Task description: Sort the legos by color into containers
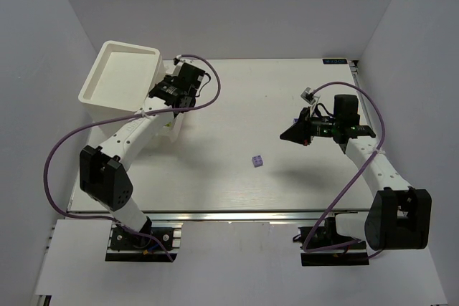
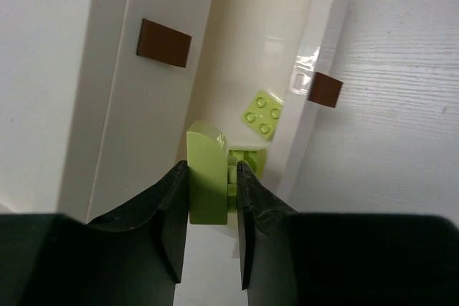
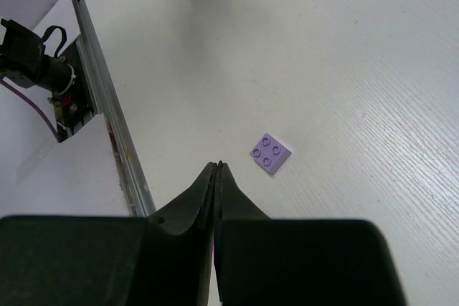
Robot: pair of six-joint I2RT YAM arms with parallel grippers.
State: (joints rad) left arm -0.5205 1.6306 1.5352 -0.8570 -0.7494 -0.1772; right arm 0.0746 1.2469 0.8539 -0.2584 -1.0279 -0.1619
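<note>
The left gripper (image 2: 212, 177) pinched a yellow-green brick (image 2: 206, 166) between its fingers, low in the centre of the left wrist view, with an open drawer (image 2: 251, 48) behind it in the frame. A second yellow-green brick (image 2: 262, 114) lay studs-up inside that drawer, right of centre. A third brick (image 2: 249, 160), also yellow-green, showed just behind the held one. One brown knob (image 2: 163, 43) sat at upper left, another at right.

In the top view the box (image 1: 122, 69) stood at upper left, the left gripper beside it. The right gripper (image 3: 217, 170) had its fingers pressed together on nothing, right of centre over the table (image 1: 287, 84). A lavender brick (image 3: 270, 153) lay alone on the table, just right of the fingertips in the right wrist view.
</note>
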